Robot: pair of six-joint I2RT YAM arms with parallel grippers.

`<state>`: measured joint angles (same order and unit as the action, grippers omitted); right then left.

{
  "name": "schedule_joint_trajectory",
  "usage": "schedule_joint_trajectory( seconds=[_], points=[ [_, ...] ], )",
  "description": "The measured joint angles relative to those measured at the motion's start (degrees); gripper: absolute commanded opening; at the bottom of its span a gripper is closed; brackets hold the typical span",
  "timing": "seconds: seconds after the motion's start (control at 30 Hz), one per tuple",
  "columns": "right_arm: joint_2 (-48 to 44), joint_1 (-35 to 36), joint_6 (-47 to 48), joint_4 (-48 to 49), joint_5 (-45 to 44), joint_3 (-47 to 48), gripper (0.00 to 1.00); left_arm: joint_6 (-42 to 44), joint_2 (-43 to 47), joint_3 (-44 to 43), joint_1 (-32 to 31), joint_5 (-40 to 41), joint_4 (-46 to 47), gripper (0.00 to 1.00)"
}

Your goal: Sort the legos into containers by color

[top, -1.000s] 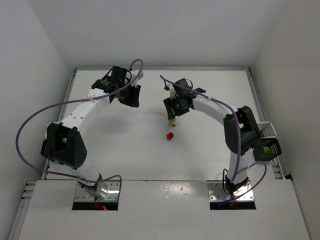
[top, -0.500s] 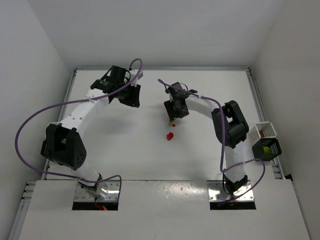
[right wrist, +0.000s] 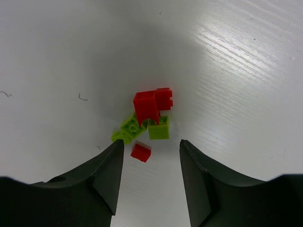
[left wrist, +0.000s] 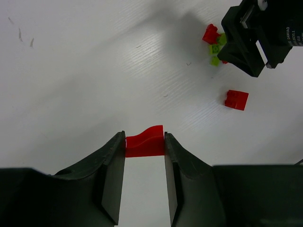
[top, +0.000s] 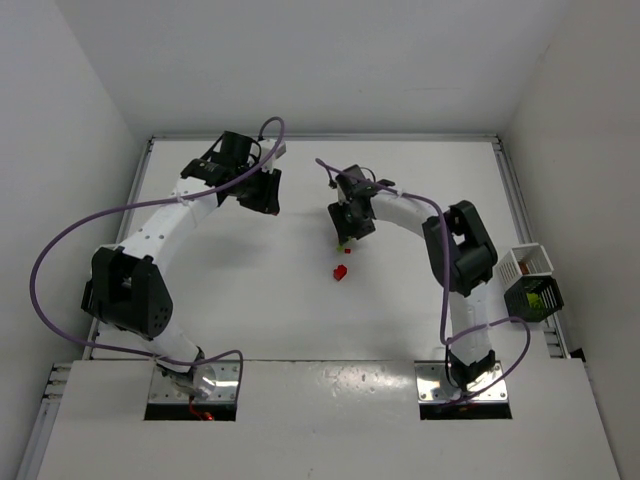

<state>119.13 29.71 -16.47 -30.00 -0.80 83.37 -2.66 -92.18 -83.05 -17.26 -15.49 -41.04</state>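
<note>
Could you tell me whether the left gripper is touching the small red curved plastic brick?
Touching: the left wrist view shows the left gripper, both fingers pressed against the small red curved plastic brick.

a white table [top: 250, 300] enclosed by white walls [top: 300, 60].

curved brick [left wrist: 145, 142]: red | loose bricks [right wrist: 151, 105]: red and lime | table [left wrist: 71, 71]: white | left arm [top: 165, 225]: white, black joints

Robot lab cell. White table [top: 270, 300] boxed in by plain white walls [top: 330, 60]. Two cabled arms [top: 160, 225] bolted at its near edge.
</note>
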Motion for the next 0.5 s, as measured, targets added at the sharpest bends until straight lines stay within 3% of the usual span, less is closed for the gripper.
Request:
schedule_joint_trajectory(
  seconds=[0.2, 0.5],
  points=[
    [0.9, -0.1, 0.6, -0.1, 3.4, 0.2, 0.59, 0.0, 0.0, 0.0, 0.0, 0.0, 0.0, 0.24],
    [3.5, 0.0, 1.1, -0.9, 5.5, 2.8, 0.57, 0.0, 0.0, 0.0, 0.0, 0.0, 0.0, 0.24]
  ],
)
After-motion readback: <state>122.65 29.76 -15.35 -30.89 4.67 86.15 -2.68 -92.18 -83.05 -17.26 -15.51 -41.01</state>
